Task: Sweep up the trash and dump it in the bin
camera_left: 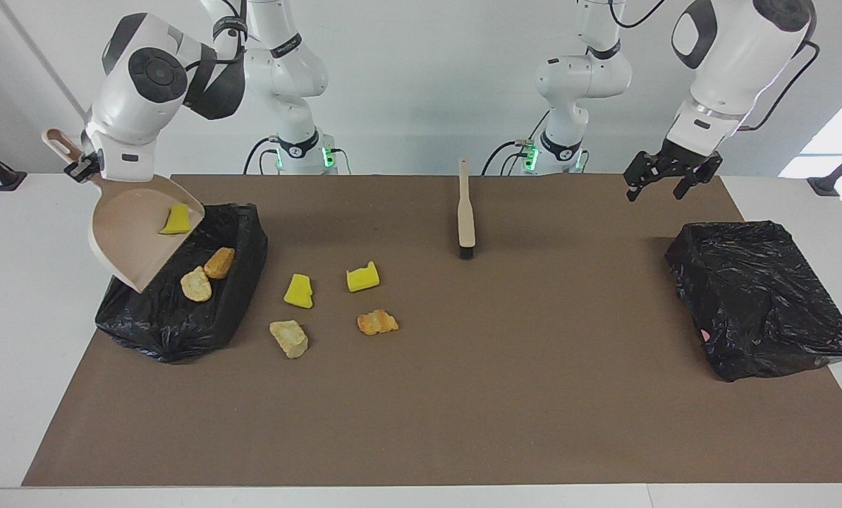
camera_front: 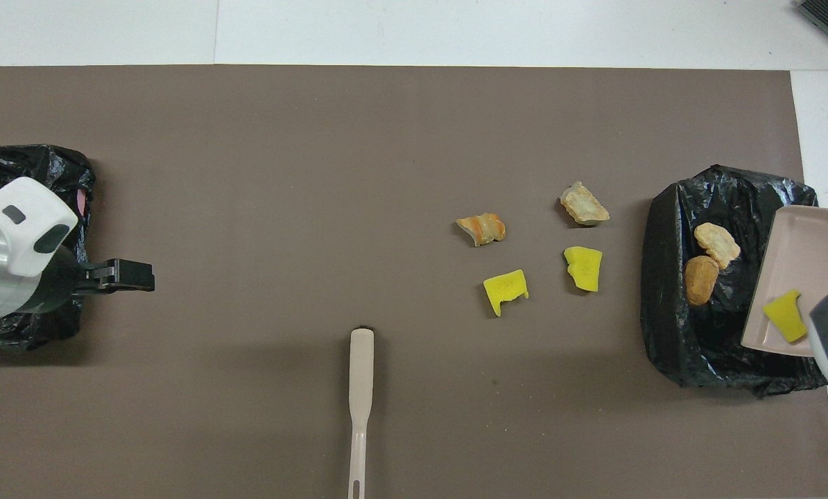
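Observation:
My right gripper [camera_left: 82, 169] is shut on the handle of the beige dustpan [camera_left: 132, 243] [camera_front: 799, 267]. The pan tilts steeply over the black-lined bin [camera_left: 174, 324] [camera_front: 670, 333] at the right arm's end. One yellow sponge piece [camera_left: 176, 220] [camera_front: 785, 315] clings inside the pan. Two bread lumps [camera_left: 219, 262] [camera_front: 701, 279] lie in the bin. Several more trash pieces rest on the brown mat beside that bin, among them a yellow sponge [camera_left: 298, 291] [camera_front: 584, 267] and an orange lump [camera_left: 377, 322] [camera_front: 482, 229]. My left gripper [camera_left: 664, 180] [camera_front: 126, 275] hangs open and empty over the mat.
A beige brush [camera_left: 465, 212] [camera_front: 360, 388] lies on the mat midway between the arms, its bristle end pointing away from the robots. A second black-lined bin [camera_left: 759, 296] [camera_front: 12, 159] sits at the left arm's end, beside the left gripper.

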You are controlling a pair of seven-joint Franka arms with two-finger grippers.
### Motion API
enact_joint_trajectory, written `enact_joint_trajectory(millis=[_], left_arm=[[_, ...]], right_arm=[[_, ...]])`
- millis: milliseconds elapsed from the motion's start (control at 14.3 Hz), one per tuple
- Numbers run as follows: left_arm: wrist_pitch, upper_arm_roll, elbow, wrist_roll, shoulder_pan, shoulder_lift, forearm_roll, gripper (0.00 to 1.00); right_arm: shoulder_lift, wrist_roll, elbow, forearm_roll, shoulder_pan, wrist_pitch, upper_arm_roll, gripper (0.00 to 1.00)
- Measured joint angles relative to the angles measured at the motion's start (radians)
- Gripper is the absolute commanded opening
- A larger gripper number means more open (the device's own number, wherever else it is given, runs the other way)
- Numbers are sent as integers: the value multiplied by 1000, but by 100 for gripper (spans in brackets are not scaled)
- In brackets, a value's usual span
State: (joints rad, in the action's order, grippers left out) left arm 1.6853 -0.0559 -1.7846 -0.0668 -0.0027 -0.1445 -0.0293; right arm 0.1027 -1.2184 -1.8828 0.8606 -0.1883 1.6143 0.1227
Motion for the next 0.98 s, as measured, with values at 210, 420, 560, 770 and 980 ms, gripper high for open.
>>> enact_joint_trajectory(millis=[210, 420, 560, 770, 980], left_arm=[[-102, 0, 152, 1, 3, 84, 2, 100], [-116, -1, 223, 3, 4, 140, 21, 100], [-116, -1, 235, 3, 4, 149, 25, 100], [-118, -2, 265, 3, 4, 148, 25, 100], [-124, -1, 291, 3, 5, 141, 22, 100]], right_arm=[[0, -51, 32, 27, 24, 0, 1, 0], [-2, -69, 41, 29, 41, 3, 4, 0], [-12, -82, 36, 28, 61, 10, 8, 0], [-31, -91, 7, 28, 65, 43, 8, 0], [-29, -186, 26, 75, 64, 43, 6, 0]])
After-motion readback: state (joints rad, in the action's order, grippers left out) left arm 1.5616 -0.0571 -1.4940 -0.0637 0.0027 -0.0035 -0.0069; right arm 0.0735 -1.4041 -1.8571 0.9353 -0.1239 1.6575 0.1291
